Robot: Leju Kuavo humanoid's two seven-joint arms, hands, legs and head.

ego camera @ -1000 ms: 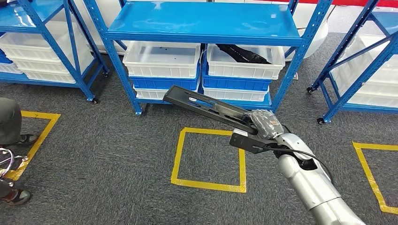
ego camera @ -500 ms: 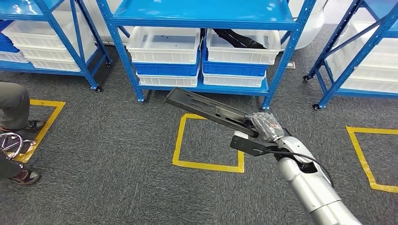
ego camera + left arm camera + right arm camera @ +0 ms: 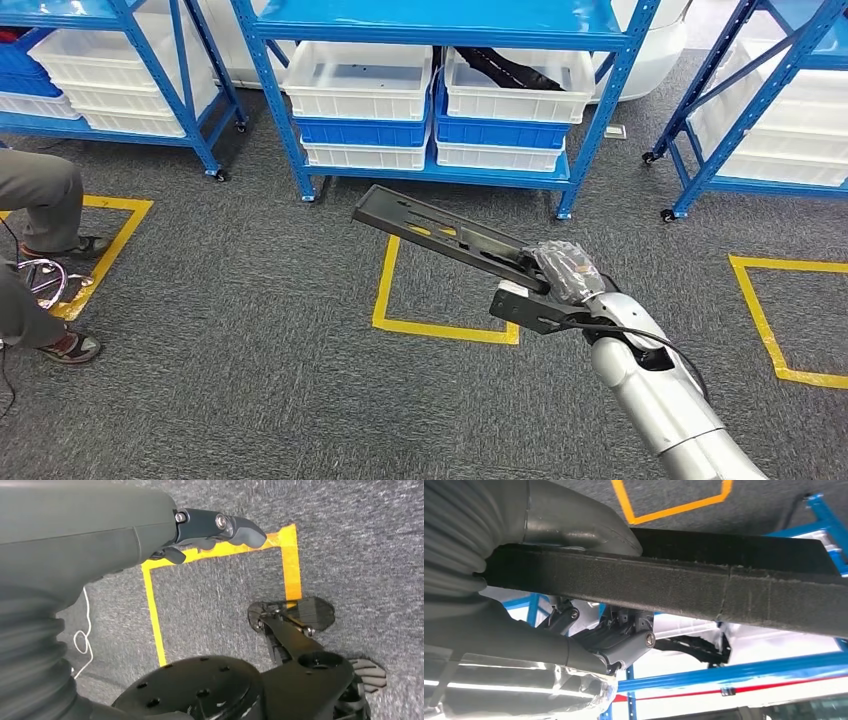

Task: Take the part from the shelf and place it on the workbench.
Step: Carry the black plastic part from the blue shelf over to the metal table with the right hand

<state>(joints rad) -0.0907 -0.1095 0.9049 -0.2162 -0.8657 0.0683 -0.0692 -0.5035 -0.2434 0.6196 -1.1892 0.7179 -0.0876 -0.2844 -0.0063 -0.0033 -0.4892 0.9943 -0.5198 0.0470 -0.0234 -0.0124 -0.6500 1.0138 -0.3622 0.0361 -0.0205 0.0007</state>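
Part [image 3: 440, 232] in right hand [image 3: 565, 270]

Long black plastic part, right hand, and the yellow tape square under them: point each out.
Long black plastic part [image 3: 440, 232], head view: on its flat slotted middle.
Right hand [image 3: 566, 270], head view: on its plastic-wrapped back, gripping the part's end.
Yellow tape square [image 3: 382, 288], head view: on its left strip.

Even bright overhead light, soft shadows; wrist views w/ near parts blurred, glare on plastic wrap [image 3: 524, 680].
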